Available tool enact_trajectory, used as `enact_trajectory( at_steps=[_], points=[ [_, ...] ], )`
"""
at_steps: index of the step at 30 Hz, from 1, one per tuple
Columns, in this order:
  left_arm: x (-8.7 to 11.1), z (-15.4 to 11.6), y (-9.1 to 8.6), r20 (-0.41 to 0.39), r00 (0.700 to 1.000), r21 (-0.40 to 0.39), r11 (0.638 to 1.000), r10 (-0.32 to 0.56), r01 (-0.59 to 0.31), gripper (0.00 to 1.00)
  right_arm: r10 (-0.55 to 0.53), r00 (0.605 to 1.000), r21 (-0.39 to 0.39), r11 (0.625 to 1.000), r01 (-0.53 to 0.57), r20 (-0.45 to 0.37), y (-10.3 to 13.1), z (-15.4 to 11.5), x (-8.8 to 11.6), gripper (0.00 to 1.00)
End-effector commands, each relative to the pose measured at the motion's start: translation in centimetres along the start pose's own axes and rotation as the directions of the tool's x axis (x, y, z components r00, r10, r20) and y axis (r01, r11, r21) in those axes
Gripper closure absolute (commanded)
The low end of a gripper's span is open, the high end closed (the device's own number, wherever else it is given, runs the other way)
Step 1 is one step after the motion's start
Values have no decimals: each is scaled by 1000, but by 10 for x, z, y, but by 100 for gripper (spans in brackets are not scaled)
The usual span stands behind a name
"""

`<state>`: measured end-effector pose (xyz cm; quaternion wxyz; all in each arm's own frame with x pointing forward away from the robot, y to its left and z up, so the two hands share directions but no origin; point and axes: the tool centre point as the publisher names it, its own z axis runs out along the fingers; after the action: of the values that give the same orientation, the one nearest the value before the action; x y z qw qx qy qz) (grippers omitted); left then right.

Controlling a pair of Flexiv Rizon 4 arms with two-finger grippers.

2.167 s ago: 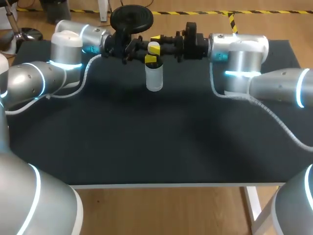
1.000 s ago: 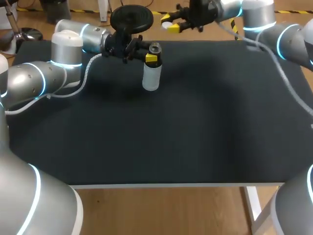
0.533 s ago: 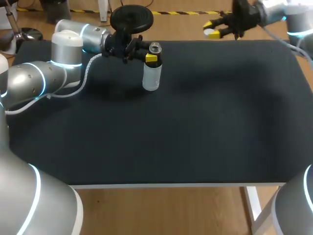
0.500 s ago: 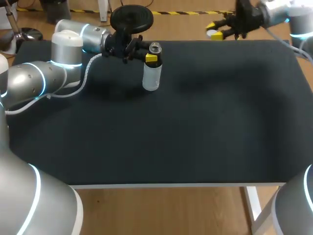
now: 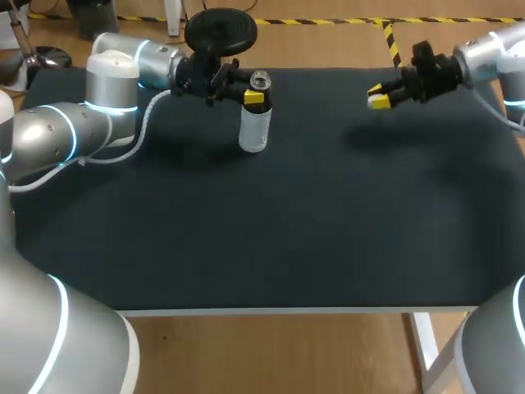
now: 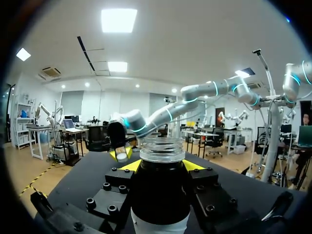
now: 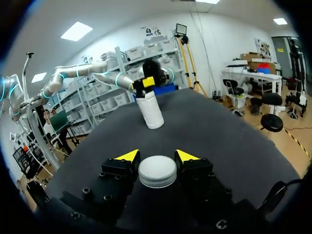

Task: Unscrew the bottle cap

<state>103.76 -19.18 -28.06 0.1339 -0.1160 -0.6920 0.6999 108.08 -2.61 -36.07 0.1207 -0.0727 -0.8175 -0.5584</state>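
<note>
Bottle (image 5: pixel 253 131), threaded neck bare, clamped by left pincer (image 5: pixel 255 94); right pincer (image 5: pixel 379 98) grips ribbed white cap (image 7: pixel 157 171).

Black-topped table (image 5: pixel 287 230), light front edge, one open-necked bottle (image 5: pixel 253 130) on its far middle part

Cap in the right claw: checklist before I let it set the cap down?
1. The cap is off the bottle: ok, mouth open, threads bare.
2. The right claw grips the cap: ok, both fingers touch its sides.
3. The left claw grips the bottle: ok, fingers on both sides of the neck, bottle upright.
4. Set-down spot on the table: ok, bare mat below the right claw.
5. Height of the cap above the table: cannot tell.
6. Arms apart: ok, wide gap between the claws.
</note>
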Motion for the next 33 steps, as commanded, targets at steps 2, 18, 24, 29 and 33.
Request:
enact_trajectory(
  at_steps=[2, 18, 24, 29, 33],
  points=[
    [-2, -1, 1, -6, 1000, 0, 1000, 0, 0, 100, 15, 972, 21, 1000, -21, 236, -11, 4, 8, 100],
    [-2, -1, 1, -6, 1000, 0, 1000, 0, 0, 100, 27, 961, 45, 998, -41, 275, -39, 12, 3, 78],
    [-2, -1, 1, -6, 1000, 0, 1000, 0, 0, 100, 54, 953, -1, 998, -57, 298, -36, 6, 3, 0],
    [-2, -1, 1, -6, 1000, 0, 1000, 0, 0, 20, 81, 946, -63, 996, -64, 313, -33, 1, 3, 0],
    [-2, -1, 1, -6, 1000, 0, 1000, 0, 0, 0, 100, 946, -92, 993, -75, 309, -33, 0, 3, 0]
  ],
)
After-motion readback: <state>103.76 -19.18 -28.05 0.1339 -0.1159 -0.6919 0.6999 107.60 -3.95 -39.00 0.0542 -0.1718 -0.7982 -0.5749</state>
